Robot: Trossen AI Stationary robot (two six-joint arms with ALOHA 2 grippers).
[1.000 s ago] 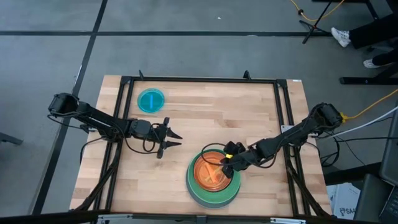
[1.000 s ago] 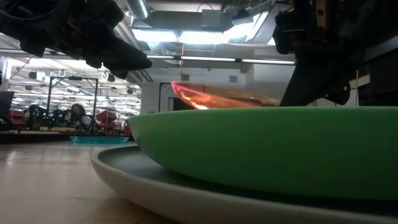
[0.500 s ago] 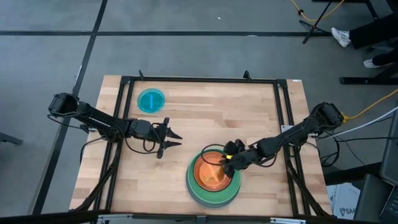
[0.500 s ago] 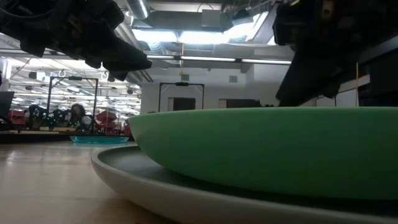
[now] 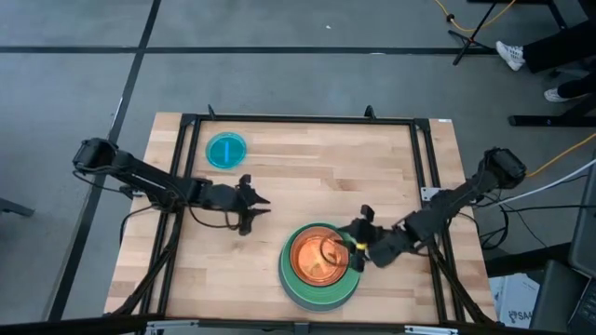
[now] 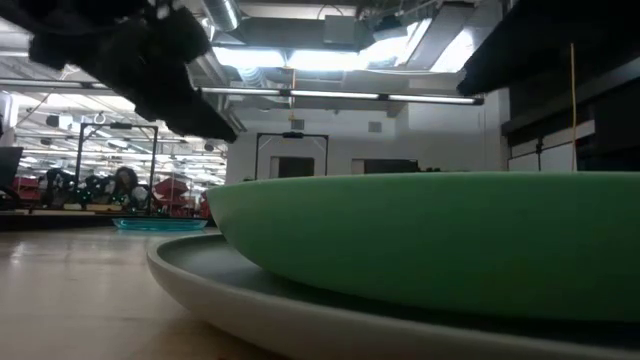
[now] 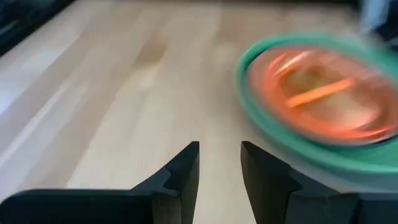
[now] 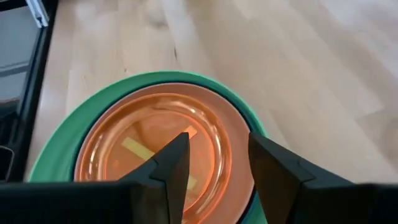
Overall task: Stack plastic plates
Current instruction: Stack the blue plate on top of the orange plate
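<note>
One cyan plate (image 5: 225, 150) | wooden table (image 5: 307, 177) | lit room behind

A lab: framed wooden table (image 5: 279, 177), strip lights (image 6: 330, 58), racks.

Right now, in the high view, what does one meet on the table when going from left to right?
Cyan plate → left claw, apart from any plate → stack of plates with the orange plate on top → right claw, open at the stack's right edge.
</note>
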